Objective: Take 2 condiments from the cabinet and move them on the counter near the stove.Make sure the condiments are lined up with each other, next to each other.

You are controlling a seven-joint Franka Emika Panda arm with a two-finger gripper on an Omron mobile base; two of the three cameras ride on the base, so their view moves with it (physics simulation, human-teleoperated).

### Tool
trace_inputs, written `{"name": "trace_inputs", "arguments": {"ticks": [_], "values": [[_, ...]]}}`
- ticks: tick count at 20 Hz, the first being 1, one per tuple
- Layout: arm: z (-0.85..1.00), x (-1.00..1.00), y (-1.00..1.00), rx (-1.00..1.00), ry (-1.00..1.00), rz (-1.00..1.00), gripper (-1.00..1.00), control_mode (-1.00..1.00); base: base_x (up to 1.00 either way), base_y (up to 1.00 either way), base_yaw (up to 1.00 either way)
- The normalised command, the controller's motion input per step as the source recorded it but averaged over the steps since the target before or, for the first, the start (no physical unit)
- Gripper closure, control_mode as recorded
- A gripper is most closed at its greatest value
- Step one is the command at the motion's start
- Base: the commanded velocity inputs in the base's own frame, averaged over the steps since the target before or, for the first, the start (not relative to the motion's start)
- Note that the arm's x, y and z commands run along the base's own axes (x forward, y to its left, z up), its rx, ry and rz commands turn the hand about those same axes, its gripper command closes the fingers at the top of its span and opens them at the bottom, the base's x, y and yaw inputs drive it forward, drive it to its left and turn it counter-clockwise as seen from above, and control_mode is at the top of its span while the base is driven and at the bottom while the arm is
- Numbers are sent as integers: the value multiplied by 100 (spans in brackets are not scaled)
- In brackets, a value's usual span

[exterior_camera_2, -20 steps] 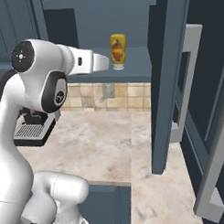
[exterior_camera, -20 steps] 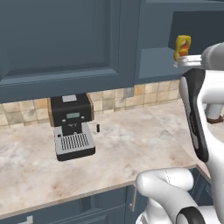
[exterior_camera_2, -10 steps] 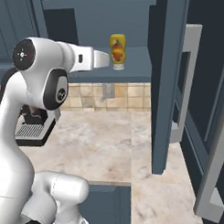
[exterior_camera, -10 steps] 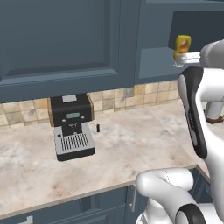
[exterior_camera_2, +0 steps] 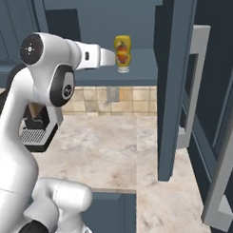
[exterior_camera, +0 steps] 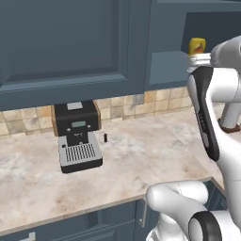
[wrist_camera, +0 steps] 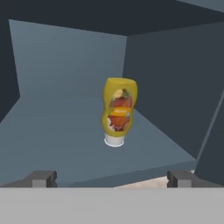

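Observation:
One of the condiments, a yellow bottle (wrist_camera: 119, 109) with a red-orange label, stands on its white cap on the slate-blue shelf (wrist_camera: 61, 131) of the open cabinet (exterior_camera_2: 95, 74). My gripper (wrist_camera: 111, 178) is open and empty, a short way in front of the bottle, level with the shelf's front edge. In the right base view the bottle (exterior_camera_2: 123, 50) is just right of my gripper (exterior_camera_2: 111, 57). In the left base view the bottle (exterior_camera: 196, 45) peeks above my arm. The beige counter (exterior_camera: 141, 150) lies below. The stove is out of view.
A black and silver coffee machine (exterior_camera: 77, 136) stands on the counter against the tiled wall, left of my arm. The cabinet's open door (exterior_camera_2: 172, 88) juts out to the right of the shelf, and beside it is a door with a long steel handle (exterior_camera_2: 193, 87).
My hand has edged slightly up and closer to the shelf. The bottle has not moved and the jaws have stayed open.

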Motion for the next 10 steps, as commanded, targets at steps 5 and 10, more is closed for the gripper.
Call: {"name": "trace_inputs", "arguments": {"ticks": [5, 10], "values": [[0, 31, 0, 0, 4, 0, -100, -100, 0, 0, 0], [0, 26, 0, 0, 0, -2, -100, -100, 0, 0, 0]]}}
